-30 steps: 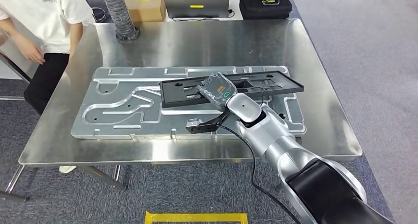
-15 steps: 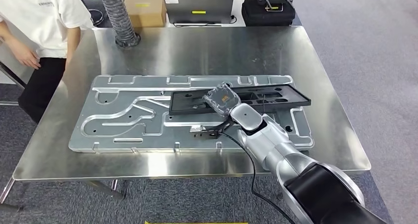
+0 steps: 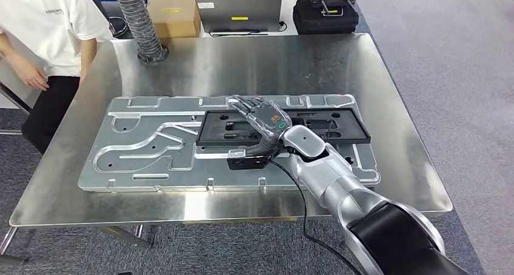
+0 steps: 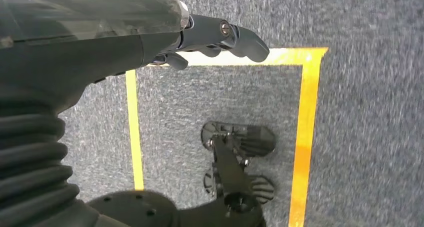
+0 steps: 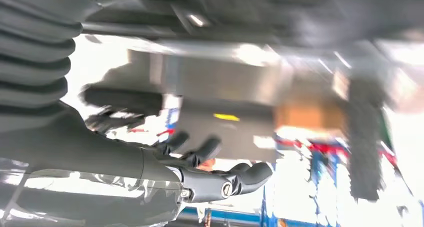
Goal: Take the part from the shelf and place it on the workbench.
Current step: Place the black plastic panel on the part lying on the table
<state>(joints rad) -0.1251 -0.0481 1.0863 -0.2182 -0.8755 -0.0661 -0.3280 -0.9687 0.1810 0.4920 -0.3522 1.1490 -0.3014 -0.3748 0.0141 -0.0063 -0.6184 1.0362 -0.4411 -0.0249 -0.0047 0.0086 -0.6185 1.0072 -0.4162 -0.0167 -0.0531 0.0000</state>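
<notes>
your right hand [image 3: 262,114] lies flat over the black part [image 3: 339,128], fingers spread and gripping nothing, so the part looks released. it rests level on the machined aluminium plate [image 3: 142,145], which sits on the steel workbench [image 3: 254,57], so the placing step looks done. the plate's raised edges probably keep the part from sliding. your left hand [image 4: 220,34] hangs over the carpet near yellow floor tape [image 4: 305,127], fingers loosely apart, holding nothing. mind the person [image 3: 45,26] sitting at the bench's far left corner when you lift the arm clear.
</notes>
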